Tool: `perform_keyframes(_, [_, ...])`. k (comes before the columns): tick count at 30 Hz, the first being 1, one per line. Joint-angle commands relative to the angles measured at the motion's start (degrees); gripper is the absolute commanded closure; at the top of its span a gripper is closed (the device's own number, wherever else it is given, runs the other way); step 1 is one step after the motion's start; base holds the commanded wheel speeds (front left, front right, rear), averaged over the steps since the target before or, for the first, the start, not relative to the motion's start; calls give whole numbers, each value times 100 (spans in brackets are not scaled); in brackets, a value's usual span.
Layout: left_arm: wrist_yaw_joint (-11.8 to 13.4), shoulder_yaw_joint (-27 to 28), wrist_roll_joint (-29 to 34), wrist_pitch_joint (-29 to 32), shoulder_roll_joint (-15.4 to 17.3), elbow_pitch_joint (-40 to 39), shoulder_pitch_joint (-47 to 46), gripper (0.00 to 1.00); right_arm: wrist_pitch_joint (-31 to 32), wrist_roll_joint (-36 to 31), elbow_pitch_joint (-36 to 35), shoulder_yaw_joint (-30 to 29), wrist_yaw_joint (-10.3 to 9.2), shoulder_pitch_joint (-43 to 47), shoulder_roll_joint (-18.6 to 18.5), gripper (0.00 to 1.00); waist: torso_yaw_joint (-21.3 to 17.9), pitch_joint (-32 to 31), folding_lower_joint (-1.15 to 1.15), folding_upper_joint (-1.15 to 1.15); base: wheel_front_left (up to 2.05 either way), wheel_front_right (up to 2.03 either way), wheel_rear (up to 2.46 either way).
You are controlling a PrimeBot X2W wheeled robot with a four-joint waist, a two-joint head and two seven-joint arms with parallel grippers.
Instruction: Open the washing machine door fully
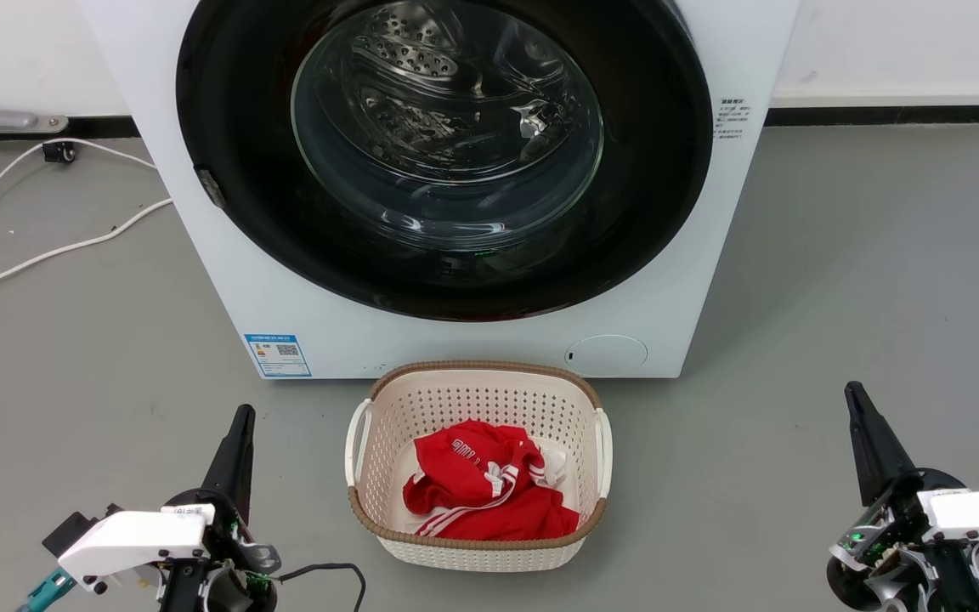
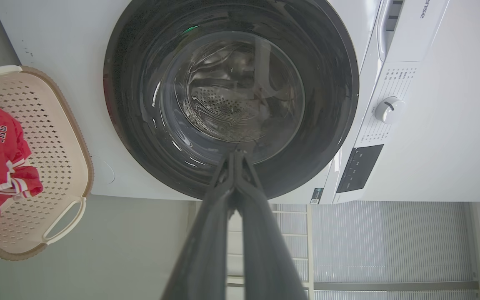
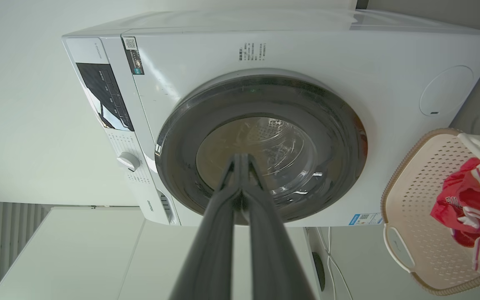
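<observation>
The white washing machine [image 1: 226, 280] stands straight ahead with its door [image 1: 651, 170], a glossy black disc around a bulging glass bowl, lying flat against the front. The steel drum shows through the glass. My left gripper [image 1: 243, 412] hovers low at the lower left, well short of the machine, fingers pressed together and holding nothing. My right gripper [image 1: 853, 389] mirrors it at the lower right, also shut and empty. In the left wrist view the door [image 2: 140, 54] sits beyond my shut left gripper [image 2: 236, 155]. The right wrist view shows the door [image 3: 340, 137] past my shut right gripper [image 3: 240, 156].
A cream perforated basket [image 1: 370, 399] holding a red garment [image 1: 489, 493] sits on the grey floor directly before the machine, between my arms. White cables [image 1: 39, 246] trail on the floor at the left. A small round flap [image 1: 607, 353] is at the machine's lower right.
</observation>
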Motion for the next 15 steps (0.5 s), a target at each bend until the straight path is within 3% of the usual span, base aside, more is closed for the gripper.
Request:
perform_keyframes(1, [-18,9,25,16,-3,9,-55,100,19,-38,7,-12,0,-84,15,100,0,0,0,0,0,0,0])
perform_keyframes(15, [-18,26,41,32,-15,9,-57,100,35,-58,8,-28,0,-86,29,100,0,0,0,0,0,0,0])
